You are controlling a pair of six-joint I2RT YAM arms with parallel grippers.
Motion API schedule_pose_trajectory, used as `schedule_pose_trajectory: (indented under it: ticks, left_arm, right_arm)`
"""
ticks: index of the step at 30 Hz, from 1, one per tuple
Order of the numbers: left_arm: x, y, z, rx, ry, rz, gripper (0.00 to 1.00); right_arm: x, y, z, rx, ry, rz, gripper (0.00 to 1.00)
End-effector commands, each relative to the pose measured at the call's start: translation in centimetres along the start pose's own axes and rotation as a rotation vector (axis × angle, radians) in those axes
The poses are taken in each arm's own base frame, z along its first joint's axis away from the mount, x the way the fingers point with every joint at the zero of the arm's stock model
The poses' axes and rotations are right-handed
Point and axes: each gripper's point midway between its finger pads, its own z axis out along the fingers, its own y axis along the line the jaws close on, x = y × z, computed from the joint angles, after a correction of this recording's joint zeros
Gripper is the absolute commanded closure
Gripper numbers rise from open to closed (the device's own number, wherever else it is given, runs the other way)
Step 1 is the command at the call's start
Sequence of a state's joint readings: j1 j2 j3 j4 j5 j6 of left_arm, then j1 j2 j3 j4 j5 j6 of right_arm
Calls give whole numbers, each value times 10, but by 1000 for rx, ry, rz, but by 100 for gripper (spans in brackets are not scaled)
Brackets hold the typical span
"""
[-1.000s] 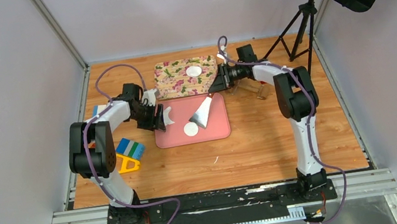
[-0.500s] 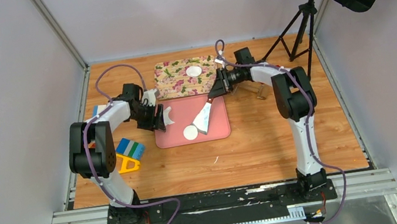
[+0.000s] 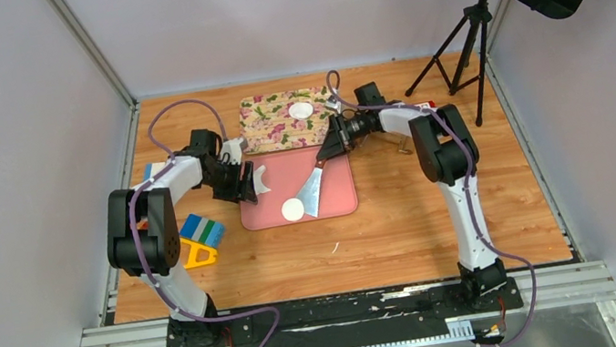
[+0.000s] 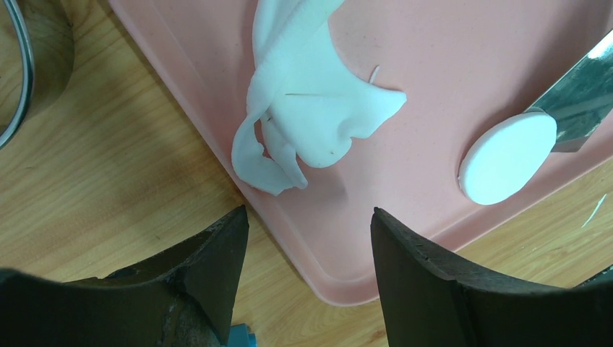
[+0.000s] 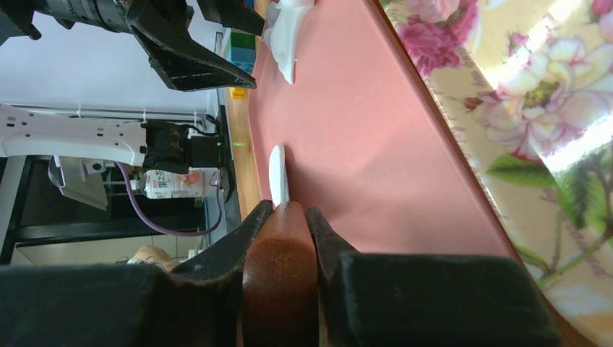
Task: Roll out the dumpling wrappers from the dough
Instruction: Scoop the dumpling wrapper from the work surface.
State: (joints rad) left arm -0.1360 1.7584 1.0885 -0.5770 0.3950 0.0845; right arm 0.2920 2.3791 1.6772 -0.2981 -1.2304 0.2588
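Observation:
A round white dumpling wrapper [image 3: 292, 209] lies near the front of the pink board [image 3: 335, 192]. The metal blade of a spatula [image 3: 311, 192] touches its right edge. My right gripper [image 3: 335, 144] is shut on the spatula's brown wooden handle [image 5: 280, 267]; in the right wrist view the wrapper [image 5: 277, 173] shows edge-on just past the handle. Ragged dough scraps [image 4: 311, 116] lie curled at the board's left edge. My left gripper [image 4: 311, 224] hovers open just short of them, holding nothing. A second wrapper [image 3: 301, 110] rests on the floral tray [image 3: 265, 129].
A metal ring cutter [image 4: 18, 87] sits on the wood left of the board. Coloured toy blocks [image 3: 201, 231] lie by the left arm. A tripod stand [image 3: 461, 49] occupies the back right corner. A small white sliver [image 3: 335, 248] lies in front of the board.
The right arm has swung the spatula blade left and toward the near edge, sliding the round wrapper a little that way. The left arm has not moved.

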Motion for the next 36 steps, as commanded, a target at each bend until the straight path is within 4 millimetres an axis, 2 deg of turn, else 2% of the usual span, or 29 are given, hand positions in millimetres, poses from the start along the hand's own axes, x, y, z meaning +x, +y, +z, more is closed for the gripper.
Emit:
schedule_pose_trajectory:
  ticks: [1, 12, 17, 24, 28, 36]
  left_arm:
    - [0, -6, 3, 22, -2, 11, 30]
    - [2, -7, 5, 27, 6, 13, 30]
    - [3, -7, 6, 32, 9, 12, 30]
    - [2, -8, 7, 34, 12, 18, 30]
    - [-1, -9, 3, 39, 3, 27, 29]
    - [-6, -11, -5, 36, -21, 51, 28]
  right_arm:
    - [-18, -24, 17, 72, -43, -163, 100]
    - [-28, -4, 44, -6, -9, -209, 100]
    - [-38, -2, 49, -27, -22, -199, 100]
    - [-35, -3, 60, -57, 1, -164, 100]
    - [-31, -3, 60, -89, 8, -104, 100]
    - [-35, 4, 52, -164, -45, -26, 100]
